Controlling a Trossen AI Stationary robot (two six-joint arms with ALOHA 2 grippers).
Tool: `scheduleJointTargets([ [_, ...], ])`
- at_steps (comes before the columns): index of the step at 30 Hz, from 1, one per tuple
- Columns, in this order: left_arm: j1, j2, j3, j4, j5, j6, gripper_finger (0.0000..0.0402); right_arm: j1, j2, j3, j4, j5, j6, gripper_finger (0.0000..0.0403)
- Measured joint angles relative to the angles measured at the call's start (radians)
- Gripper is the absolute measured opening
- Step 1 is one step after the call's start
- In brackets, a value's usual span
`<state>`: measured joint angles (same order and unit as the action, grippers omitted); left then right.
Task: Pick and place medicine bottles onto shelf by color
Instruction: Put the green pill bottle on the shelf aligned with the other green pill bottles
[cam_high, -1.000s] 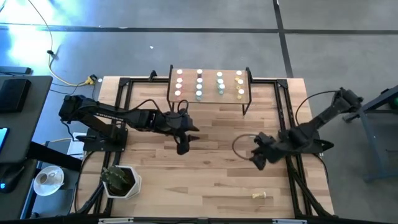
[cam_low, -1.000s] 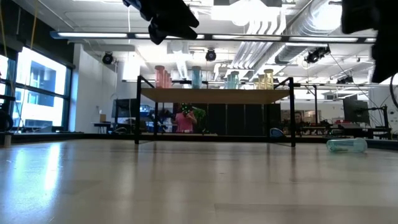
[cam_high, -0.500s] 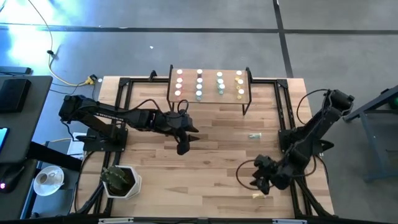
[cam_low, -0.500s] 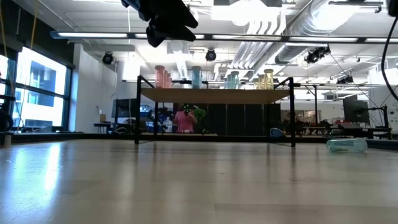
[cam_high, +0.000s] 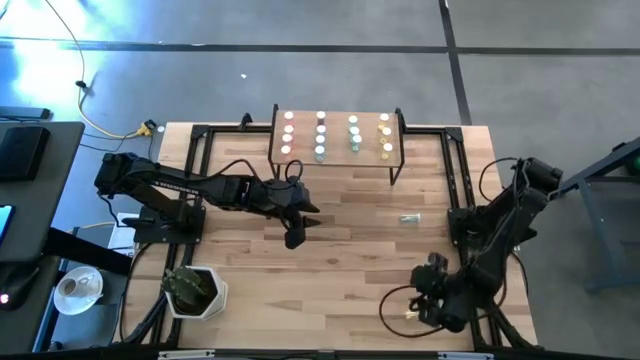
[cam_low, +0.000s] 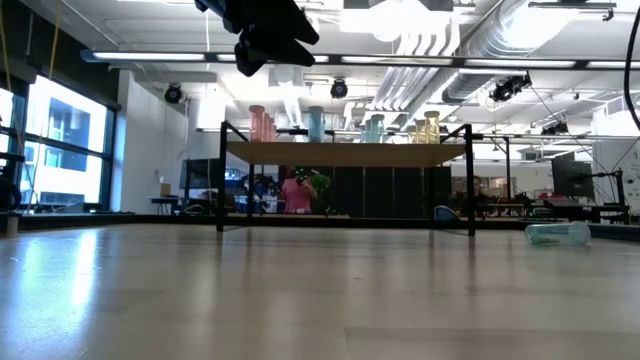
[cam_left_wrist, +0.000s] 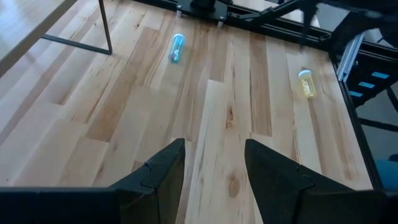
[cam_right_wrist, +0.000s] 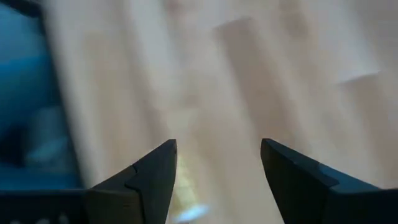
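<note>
High view: your right gripper, fingers apart and empty, hangs just beside the small yellow white-capped medicine bottle lying flat near the table's front edge. Left gripper, empty with fingers apart, waits mid-table, much farther off.

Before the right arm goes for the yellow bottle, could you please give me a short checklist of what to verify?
1. Right gripper open and empty: ok.
2. Right gripper above the yellow bottle at the table's near right edge: ok.
3. Yellow bottle lying on its side, clear of other things: ok.
4. Left gripper parked mid-table, out of the way: ok.
5. Free place in the yellow row on the shelf: cannot tell.
6. Green bottle still to be shelved: not ok.
</note>
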<state>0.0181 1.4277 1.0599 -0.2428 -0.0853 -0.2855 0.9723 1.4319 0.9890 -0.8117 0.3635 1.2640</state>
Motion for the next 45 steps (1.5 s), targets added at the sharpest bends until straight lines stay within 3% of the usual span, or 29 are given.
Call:
scheduleJointTargets([
  [6,0.000,0.000,0.000,0.000,0.000,0.000,0.0158,-0.067,0.042,0.048,-0.304,0.117,-0.062,0.0224],
  [14,0.000,0.000,0.000,0.000,0.000,0.005,0.0158,-0.216,0.012,0.040,-0.436,0.123,-0.262,0.0224],
  [25,0.000,0.000,0.001,-0.001,0.000,0.053,0.0158,-0.482,-0.071,-0.109,-0.365,0.012,-0.566,0.0224],
  [36,0.000,0.000,0.001,-0.008,0.000,0.053,0.0158,-0.781,-0.081,-0.123,-0.245,-0.097,-0.898,0.0224],
  [45,0.000,0.000,0.001,-0.034,0.000,0.053,0.0158,-0.921,-0.080,-0.193,-0.105,-0.219,-1.113,0.0224],
])
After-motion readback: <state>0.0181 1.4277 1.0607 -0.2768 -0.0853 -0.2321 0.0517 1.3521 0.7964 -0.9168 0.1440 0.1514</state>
